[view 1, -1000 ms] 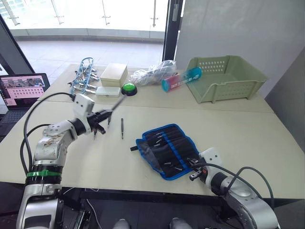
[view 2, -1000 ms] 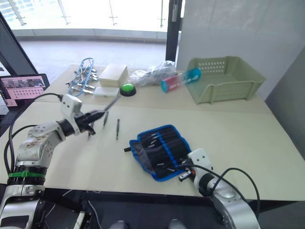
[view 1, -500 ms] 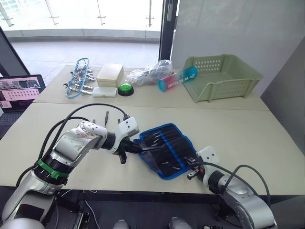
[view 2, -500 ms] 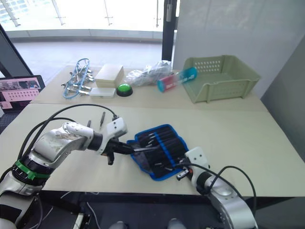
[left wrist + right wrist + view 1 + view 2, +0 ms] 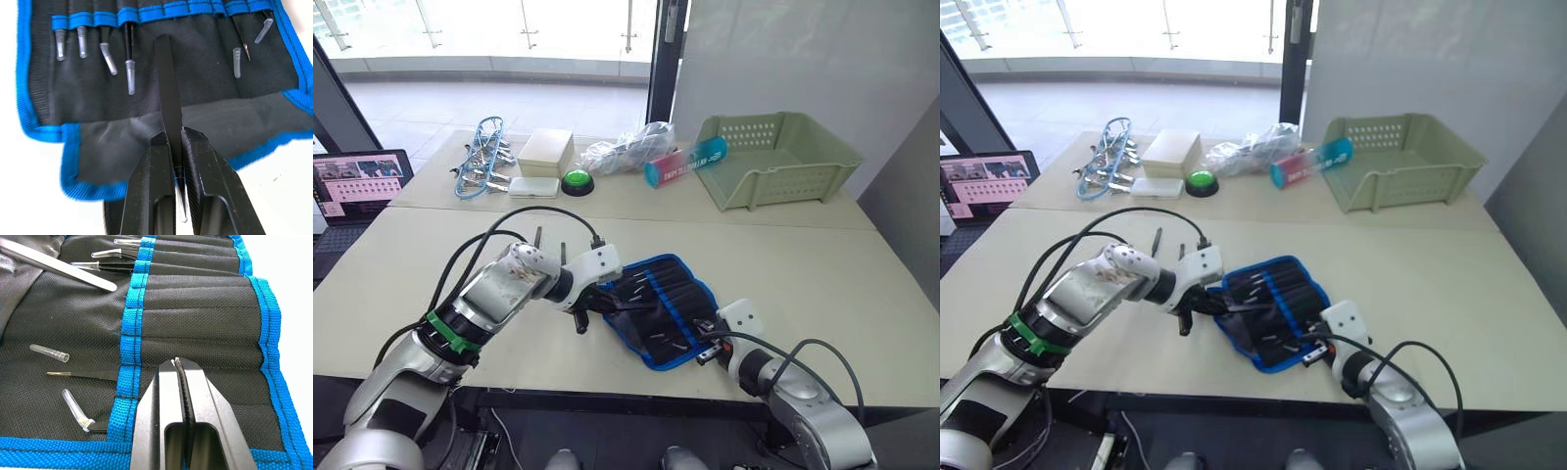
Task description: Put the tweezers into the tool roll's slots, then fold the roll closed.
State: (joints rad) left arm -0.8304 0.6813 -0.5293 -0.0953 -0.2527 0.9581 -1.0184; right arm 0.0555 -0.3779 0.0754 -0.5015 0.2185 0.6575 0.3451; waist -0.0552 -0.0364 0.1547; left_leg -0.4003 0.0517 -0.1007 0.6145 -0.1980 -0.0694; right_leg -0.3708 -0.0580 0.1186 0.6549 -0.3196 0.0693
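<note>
The tool roll (image 5: pixel 658 305) lies open on the table, black with blue edging, near the front edge. Its slots (image 5: pixel 146 29) hold several tweezers with clear tip caps. My left gripper (image 5: pixel 597 302) is at the roll's left edge, shut on one black tweezers (image 5: pixel 167 93) that points across the flap toward the slots. Three more tweezers (image 5: pixel 537 236) (image 5: pixel 562 252) lie loose on the table behind my left arm. My right gripper (image 5: pixel 705 351) is shut and rests on the roll's near right corner (image 5: pixel 195 333).
At the back stand a green basket (image 5: pixel 778 157), a blue-pink tube (image 5: pixel 685 163), a plastic bag (image 5: pixel 626 152), a green button (image 5: pixel 577 181), a cream box (image 5: pixel 546 152), a white case (image 5: pixel 534 187) and a blue clamps bundle (image 5: pixel 484 152). A laptop (image 5: pixel 360 181) sits far left.
My left arm swung right from the loose tweezers to the roll's left edge, carrying one tweezers, and then moved slightly further over the flap. The right gripper stayed put.
</note>
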